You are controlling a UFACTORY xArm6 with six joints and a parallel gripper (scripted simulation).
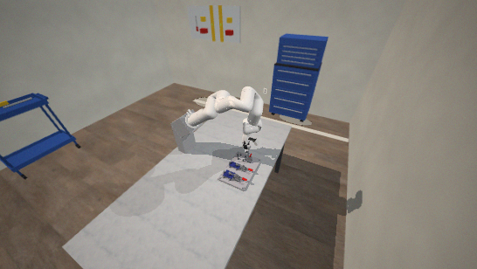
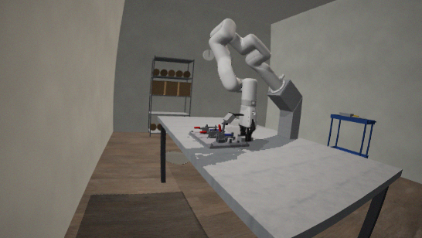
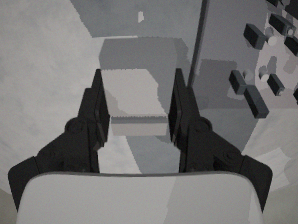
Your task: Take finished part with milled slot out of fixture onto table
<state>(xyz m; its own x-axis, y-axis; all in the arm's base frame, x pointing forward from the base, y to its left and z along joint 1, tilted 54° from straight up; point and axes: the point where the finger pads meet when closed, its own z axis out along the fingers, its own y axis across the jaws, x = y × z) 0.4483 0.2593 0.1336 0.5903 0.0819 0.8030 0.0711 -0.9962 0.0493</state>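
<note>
Beside the fixture [image 1: 252, 182] on the grey desk [image 1: 175, 218], the tool [image 3: 140, 119] clamped the finished part [image 3: 136, 99], best lowered flat before releasing.

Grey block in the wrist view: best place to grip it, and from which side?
Grip the grey rectangular block across its two flat, parallel side faces, coming straight down from above. The black gripper is shut on it that way now: its fingers lie flush on opposite faces, with the block centred between them. This probably leaves the underside free to go flat onto the white table.
</note>
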